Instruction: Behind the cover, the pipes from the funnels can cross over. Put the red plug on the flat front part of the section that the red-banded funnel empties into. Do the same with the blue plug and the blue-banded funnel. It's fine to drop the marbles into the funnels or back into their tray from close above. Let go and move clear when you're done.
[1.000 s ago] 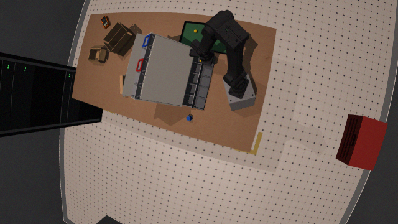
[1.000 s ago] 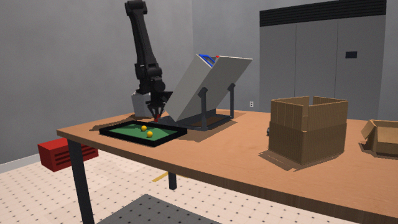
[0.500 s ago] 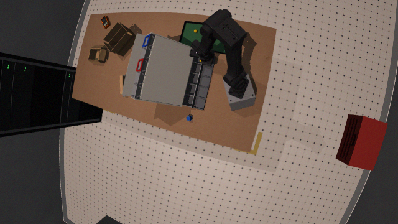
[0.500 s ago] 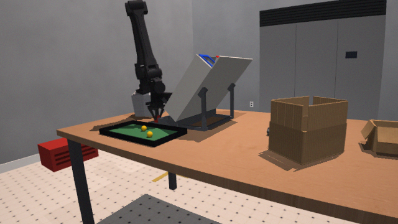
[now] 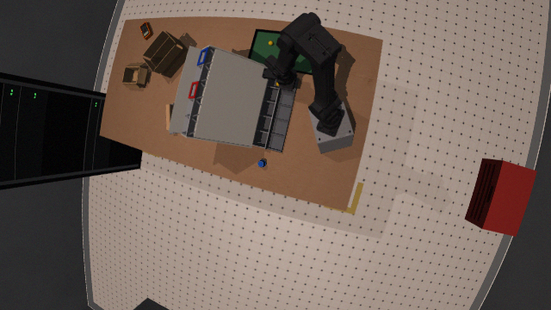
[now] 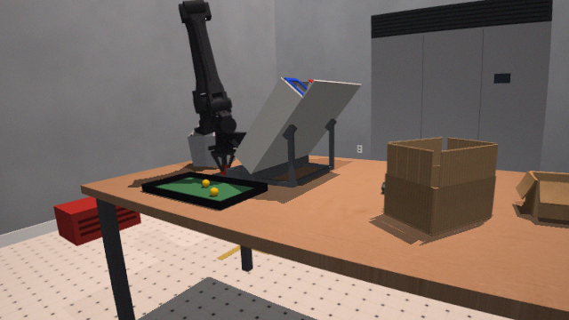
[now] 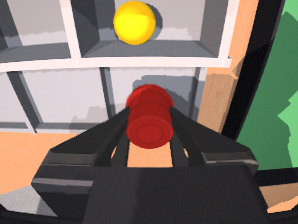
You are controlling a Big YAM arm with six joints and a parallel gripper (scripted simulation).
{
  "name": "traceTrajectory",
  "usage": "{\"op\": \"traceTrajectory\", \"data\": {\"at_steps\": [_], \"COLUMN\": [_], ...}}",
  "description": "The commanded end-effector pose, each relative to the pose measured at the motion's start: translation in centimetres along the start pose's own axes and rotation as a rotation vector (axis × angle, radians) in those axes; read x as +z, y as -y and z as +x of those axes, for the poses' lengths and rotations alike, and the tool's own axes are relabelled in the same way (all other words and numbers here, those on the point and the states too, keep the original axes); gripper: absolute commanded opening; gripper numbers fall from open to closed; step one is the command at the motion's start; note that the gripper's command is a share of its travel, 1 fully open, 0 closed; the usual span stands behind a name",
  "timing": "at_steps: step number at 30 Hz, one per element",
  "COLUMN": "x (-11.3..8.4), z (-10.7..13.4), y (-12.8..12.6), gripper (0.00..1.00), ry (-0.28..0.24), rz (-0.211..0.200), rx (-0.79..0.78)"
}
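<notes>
As the top view opens, the arm (image 5: 325, 77) (image 6: 205, 62) bends over the near end of the row of sections (image 5: 285, 99) (image 7: 150, 62), beside the green tray (image 5: 252, 44) (image 6: 182, 198) (image 7: 255, 65). One marble (image 5: 270, 43) shows in the tray, and the blue plug (image 5: 262, 163) stands on the table (image 5: 318, 181) (image 6: 338, 222), off the row's far end. Blue (image 5: 200, 56) and red (image 5: 190, 89) bands mark the funnels.

Over to the exterior view, where the gripper (image 6: 225, 164) (image 7: 149, 113) points down behind the tray, red showing at its tips; two marbles lie in the tray.

Now the wrist view: the jaws are clamped around the red plug (image 6: 225, 171) (image 7: 150, 120), right over the flat front of the end section nearest the tray! A yellow marble (image 7: 134, 22) rests in that section's walled part. Whether the plug touches down, one cannot tell.
</notes>
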State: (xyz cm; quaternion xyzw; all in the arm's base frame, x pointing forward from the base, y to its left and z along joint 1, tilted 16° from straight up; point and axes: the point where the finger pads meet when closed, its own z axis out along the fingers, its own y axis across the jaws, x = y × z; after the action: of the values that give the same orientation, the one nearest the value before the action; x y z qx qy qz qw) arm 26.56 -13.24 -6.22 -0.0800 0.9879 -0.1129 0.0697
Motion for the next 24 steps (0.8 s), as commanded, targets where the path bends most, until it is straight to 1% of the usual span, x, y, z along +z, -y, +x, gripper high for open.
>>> {"op": "traceTrajectory", "data": {"at_steps": [1,14,15,24], "x": [-0.25,-0.25,-0.25,-0.25], "z": [-0.49,-0.49,-0.49,-0.49], "y": [0.72,0.72,0.72,0.72], "gripper": [0.0,0.0,0.59,0.59], "ry": [0.025,0.025,0.025,0.025], "rz": [0.015,0.015,0.015,0.015], "rx": [0.004,0.004,0.004,0.005]}}
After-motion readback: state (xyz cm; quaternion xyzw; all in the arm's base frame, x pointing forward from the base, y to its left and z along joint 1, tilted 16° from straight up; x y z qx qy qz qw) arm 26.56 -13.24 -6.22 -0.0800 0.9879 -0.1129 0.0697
